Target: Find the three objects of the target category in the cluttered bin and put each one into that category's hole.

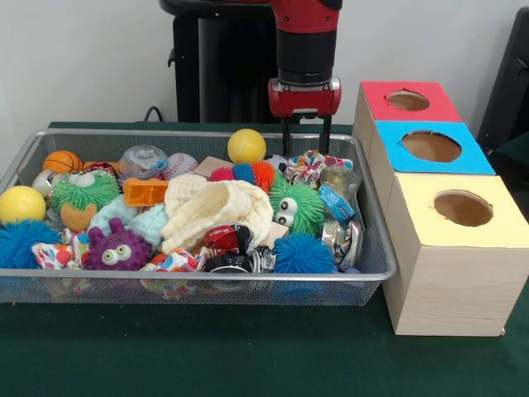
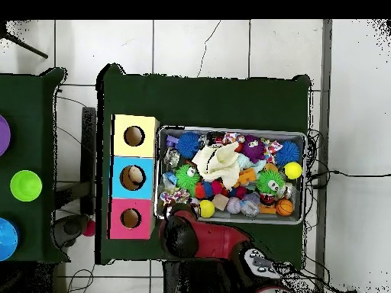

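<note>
I see a silver wire bin (image 1: 376, 248) on a dark green table (image 1: 248, 356). Inside are a yellow ball (image 1: 246, 145), a cream knit cloth (image 1: 216, 211), a purple fuzzy toy (image 1: 117, 248) and an orange basketball (image 1: 62, 161). The boxes' tops are red (image 1: 409, 101), blue (image 1: 431, 147) and yellow (image 1: 459, 208).

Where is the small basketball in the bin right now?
Front view: the small basketball sits in the wire bin's far left corner, above the yellow ball and beside the green fuzzy monster.

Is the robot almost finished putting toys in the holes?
Probably not. In the overhead view something pale shows inside the blue box's hole, so one toy may be in. The pincer hangs open and empty over the far edge of the wire bin, which is still heaped with toys. The red and yellow holes look empty.
</note>
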Robot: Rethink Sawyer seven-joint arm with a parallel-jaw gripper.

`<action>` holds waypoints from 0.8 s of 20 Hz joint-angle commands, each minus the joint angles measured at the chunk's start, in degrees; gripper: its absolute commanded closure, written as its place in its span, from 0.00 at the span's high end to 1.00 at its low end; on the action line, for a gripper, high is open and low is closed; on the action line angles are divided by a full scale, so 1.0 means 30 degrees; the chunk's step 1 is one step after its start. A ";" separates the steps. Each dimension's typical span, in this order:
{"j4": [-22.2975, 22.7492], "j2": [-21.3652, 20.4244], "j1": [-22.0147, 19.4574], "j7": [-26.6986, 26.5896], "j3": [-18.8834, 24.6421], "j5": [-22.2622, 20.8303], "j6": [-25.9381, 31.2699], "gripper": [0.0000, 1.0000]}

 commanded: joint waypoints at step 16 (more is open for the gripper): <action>-0.2433 0.3228 -0.0935 0.4727 0.2572 0.1412 -0.3742 0.00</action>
